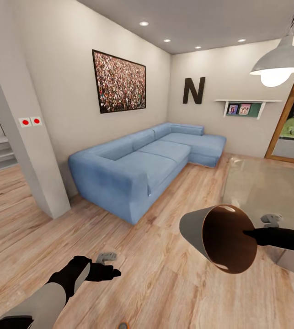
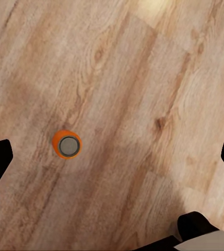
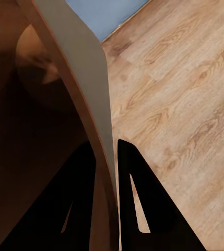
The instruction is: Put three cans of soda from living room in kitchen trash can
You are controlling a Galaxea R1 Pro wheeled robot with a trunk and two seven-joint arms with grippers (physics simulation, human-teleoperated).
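Standing in the living room, near the blue corner sofa [image 1: 142, 169], on the wood floor [image 1: 165, 283]. Clamped in the right end effector [image 3: 105, 183] by its rim: the tash can [image 1: 220, 237], tipped on its side in mid-air, mouth toward the head camera, orange-brown inside showing; in the right wrist view one finger lies inside the wall and the other outside, pinching it between them. Hovering above the floor with fingers spread wide and nothing between them: the left end effector [image 2: 112, 157], pointed straight down. Upright on the boards below it: an orange can of soda [image 2: 66, 144], silver top up, nearer one fingertip than the other (not yet centred in the gap). At the head view's bottom edge, a sliver of orange that may be the same can, too small to tell. No other cans to be made out here. Step in hand, by judgement: collecting the first can, with the bin carried along. Next needed: shifting the left end effector sideways until the can sits midway between the fingers, descending around its body, closing gently, then lifting. Worth keeping the bin steady meanwhile.
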